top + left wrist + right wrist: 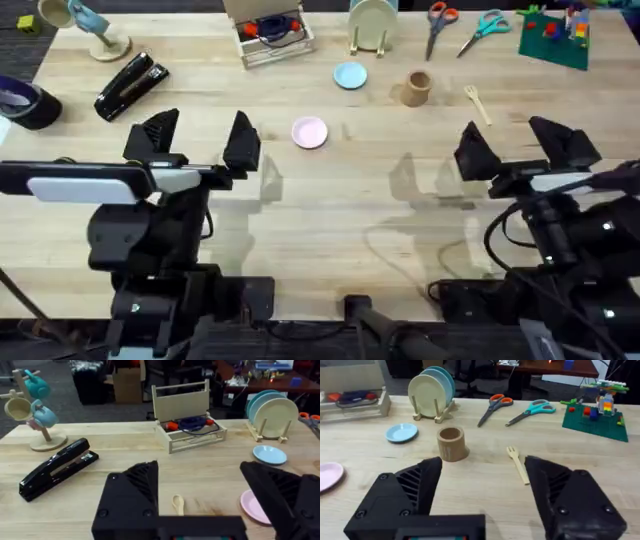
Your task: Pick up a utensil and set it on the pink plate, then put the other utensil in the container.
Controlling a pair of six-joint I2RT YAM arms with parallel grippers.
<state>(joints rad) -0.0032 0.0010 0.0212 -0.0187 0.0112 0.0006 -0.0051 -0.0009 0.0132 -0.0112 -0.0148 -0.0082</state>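
Overhead: fork [478, 103] lies beyond open right jaws [512, 148].

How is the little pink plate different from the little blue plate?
The pink plate is pale pink; the blue plate is light blue. The pink plate lies nearer the arms' bases, close to the left hand; the blue plate lies farther back, near the rack of bigger plates. Both are small, round and flat on the table.
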